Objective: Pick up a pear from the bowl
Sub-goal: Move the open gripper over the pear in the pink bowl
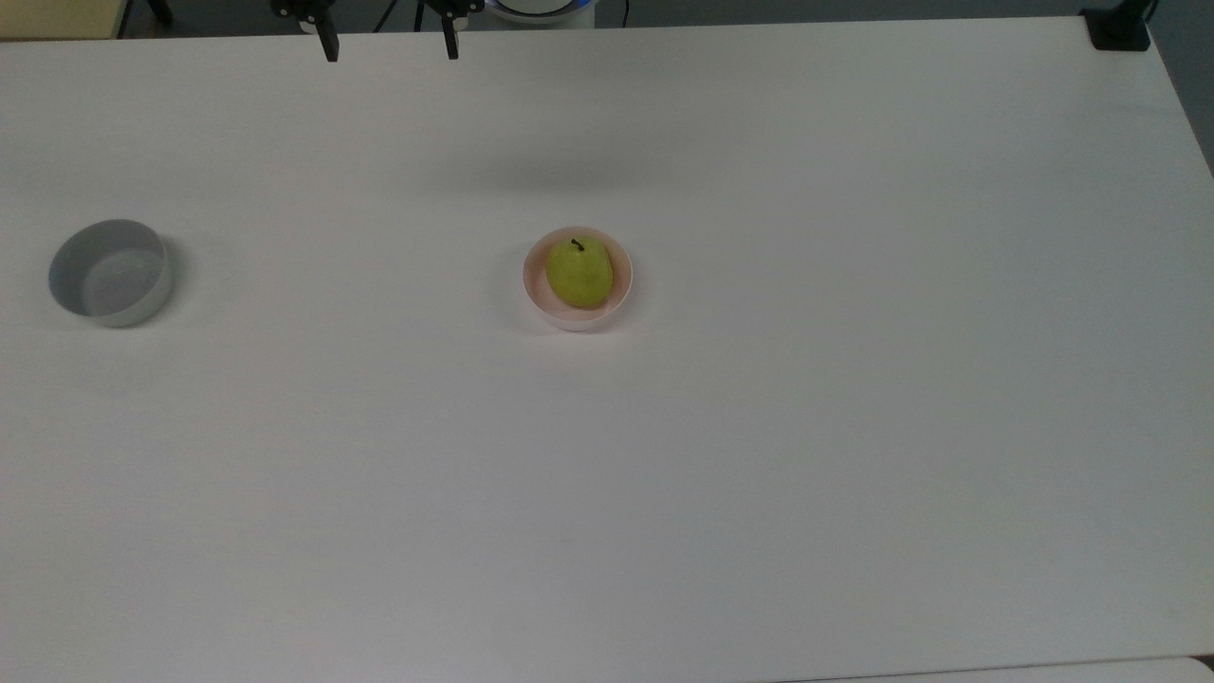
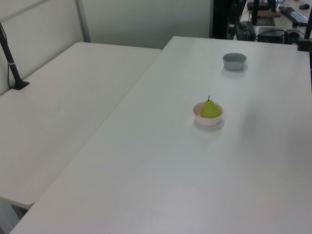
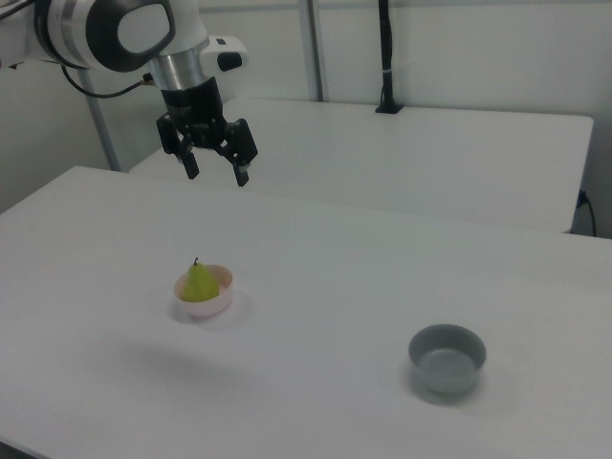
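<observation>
Top view: pear point(image 1: 579, 273) sits in pink bowl point(image 1: 577, 278), stem toward far edge, approx mid white counter point(image 1: 759, 427). Grey bowl point(image 1: 111, 272) well apart at top view's left. Gripper point(image 1: 390, 46) at far edge, jaws wide open, holding nothing.

Left view: pear point(image 2: 210, 109) upright in bowl point(image 2: 208, 114); grey bowl point(image 2: 234, 61) farther back.

Right view: gripper point(image 3: 217, 169) high above counter, behind bowl point(image 3: 204, 292) w/ pear point(image 3: 199, 283); jaws spread, empty. Grey bowl point(image 3: 447, 359) at right view's lower right.
</observation>
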